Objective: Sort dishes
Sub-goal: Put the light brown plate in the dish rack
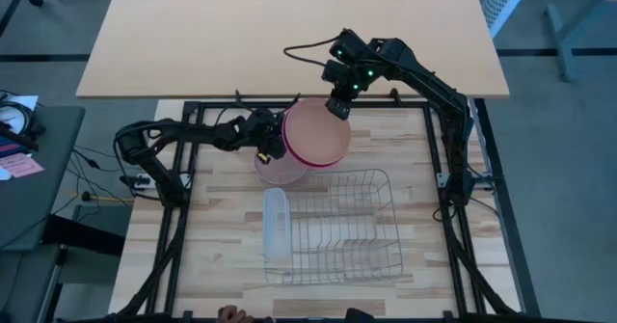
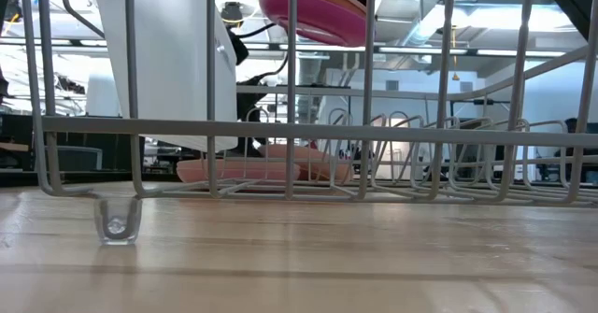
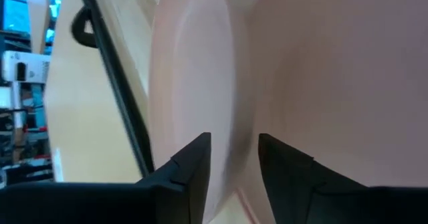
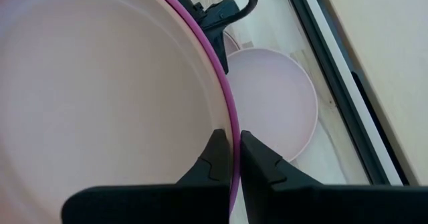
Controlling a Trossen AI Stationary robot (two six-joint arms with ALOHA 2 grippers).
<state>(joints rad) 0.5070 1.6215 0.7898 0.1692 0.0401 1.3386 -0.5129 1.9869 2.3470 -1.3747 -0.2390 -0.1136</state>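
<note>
Aloft, right claw (image 4: 235, 158) pinching magenta-rimmed plate (image 4: 100, 97), wire rack (image 1: 345, 228) nearby

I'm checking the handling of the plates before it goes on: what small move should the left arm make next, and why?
Probably finish closing the left gripper: its fingers straddle an edge of a pale pink plate with a gap left. The right gripper pinches the rim of the lifted tan-and-magenta plate, so it should hold until then. A pale pink plate lies on the table below.

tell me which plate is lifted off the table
The tan plate with the magenta rim, pinched at its edge by the right gripper; the pale pink plates lie flat on the table.
</note>
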